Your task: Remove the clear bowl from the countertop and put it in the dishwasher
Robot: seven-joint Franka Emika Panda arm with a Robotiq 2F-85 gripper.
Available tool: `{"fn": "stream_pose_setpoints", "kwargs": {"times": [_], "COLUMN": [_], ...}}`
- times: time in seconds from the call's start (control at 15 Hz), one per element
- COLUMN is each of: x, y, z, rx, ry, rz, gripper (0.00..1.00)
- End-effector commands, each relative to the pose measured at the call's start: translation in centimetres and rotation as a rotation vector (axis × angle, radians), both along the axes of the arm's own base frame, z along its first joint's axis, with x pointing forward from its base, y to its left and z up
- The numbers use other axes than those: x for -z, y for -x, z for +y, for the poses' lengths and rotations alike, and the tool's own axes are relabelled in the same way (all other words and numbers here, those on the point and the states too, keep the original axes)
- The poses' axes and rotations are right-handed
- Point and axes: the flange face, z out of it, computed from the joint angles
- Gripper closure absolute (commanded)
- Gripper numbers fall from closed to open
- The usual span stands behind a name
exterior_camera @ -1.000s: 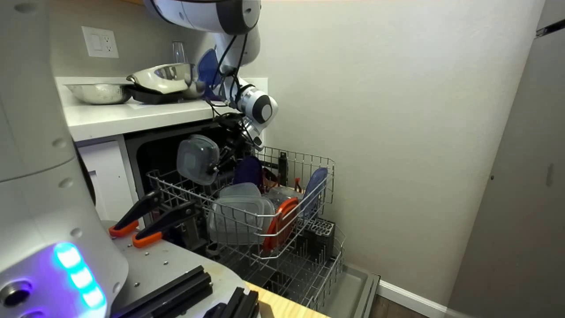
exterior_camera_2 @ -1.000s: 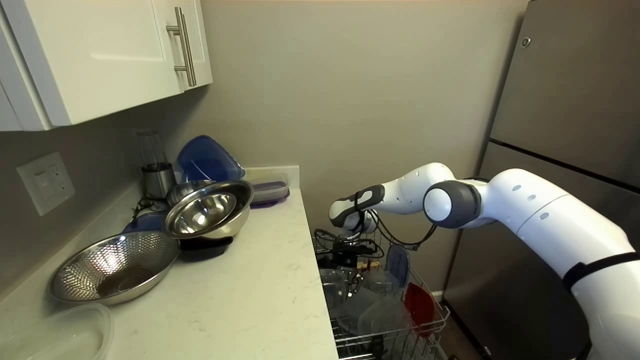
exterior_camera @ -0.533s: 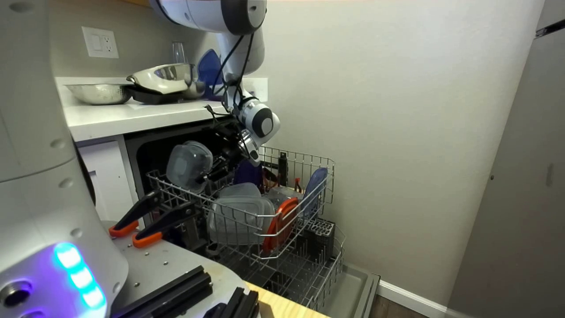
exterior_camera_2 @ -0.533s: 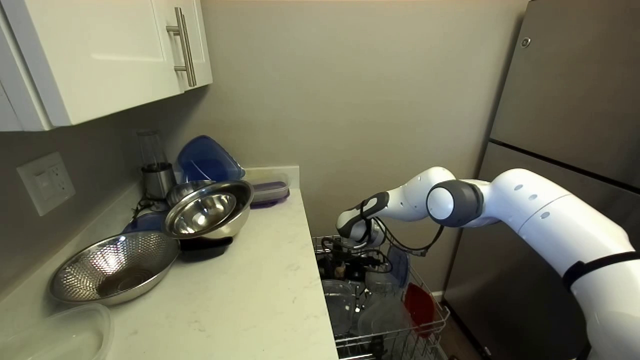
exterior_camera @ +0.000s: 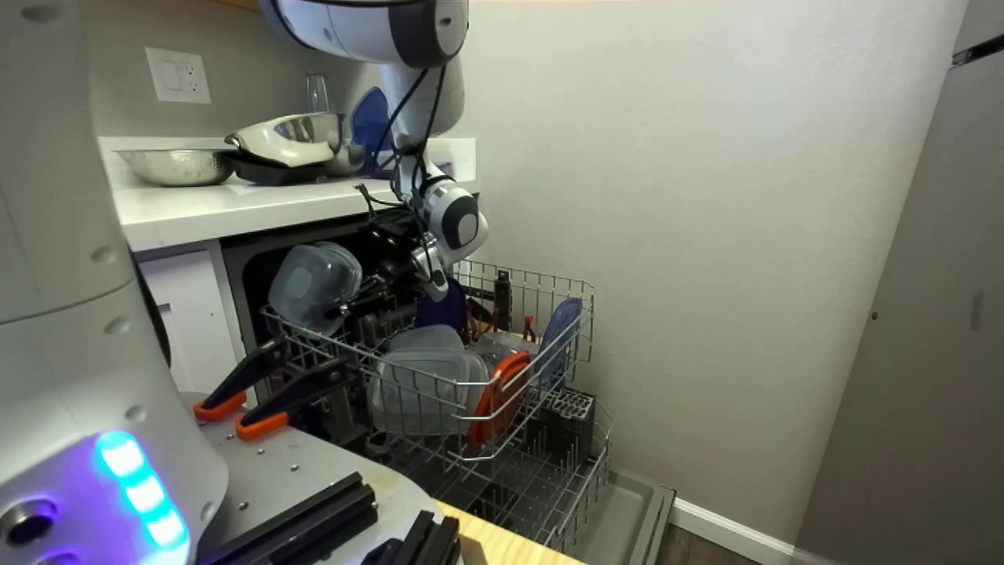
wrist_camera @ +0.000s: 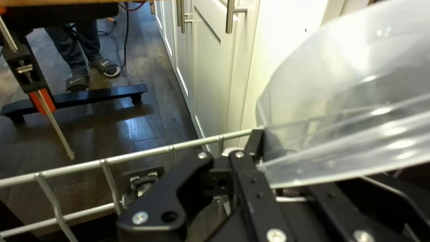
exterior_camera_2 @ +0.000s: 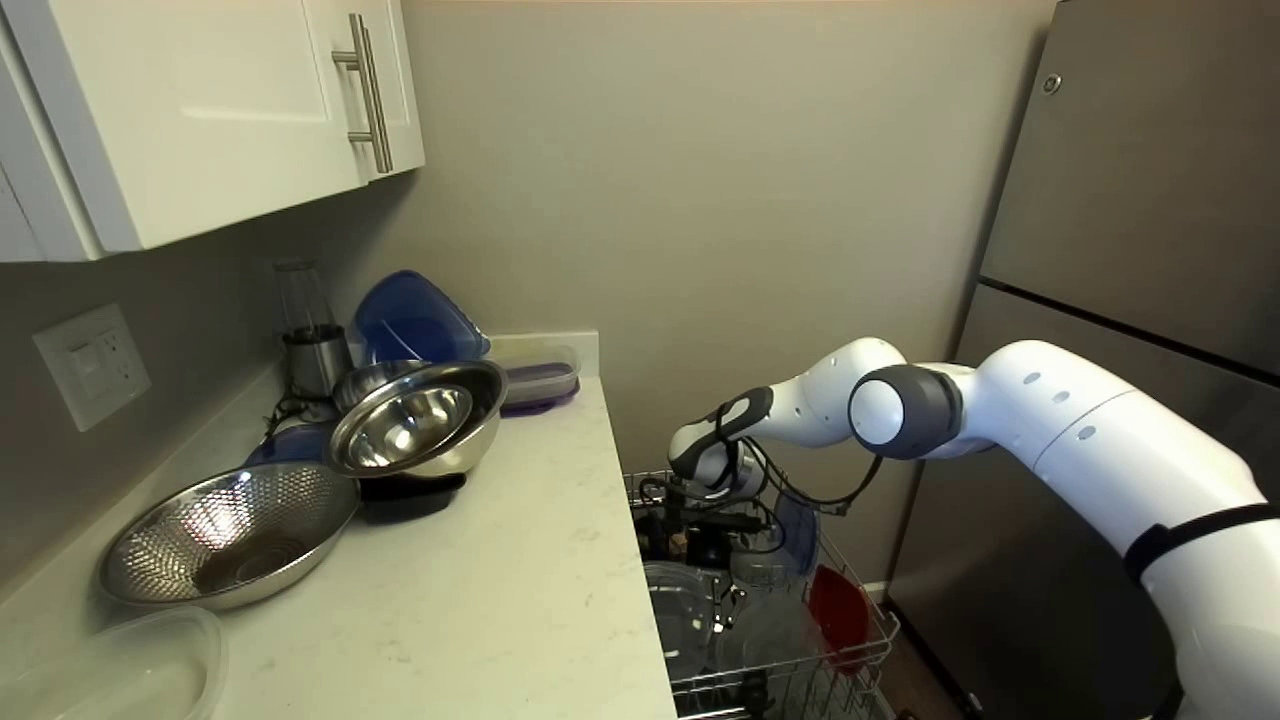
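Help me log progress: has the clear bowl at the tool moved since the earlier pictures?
Yes, in an exterior view the clear bowl has shifted leftward relative to the dishwasher's upper rack, nearing its left corner.

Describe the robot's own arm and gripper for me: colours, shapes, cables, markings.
The arm is white with smooth, rounded links and dark grey shells at joints. Loose black cables loop along it, and a black strap wraps one link. Blue lights glow in a row on its base. The gripper is black, with angular jointed links and silver screws. I can make out no lettering.
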Motion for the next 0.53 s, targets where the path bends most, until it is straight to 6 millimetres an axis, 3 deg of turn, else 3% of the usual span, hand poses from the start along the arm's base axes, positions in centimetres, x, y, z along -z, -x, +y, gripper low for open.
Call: {"fn": "stream_pose_setpoints", "kwargs": {"times": [0.0,0.2,0.47], "x": [0.2,0.7,1.2], "y": [0.9,1.7,0.8], "z": [-0.1,-0.2,0.5], "rx": [-0.048,-0.101,-0.087], "ry": [0.003,0.064,0.127], "rz": [0.051,0.087,0.049], "gripper": [0.96,0.96,0.96]}}
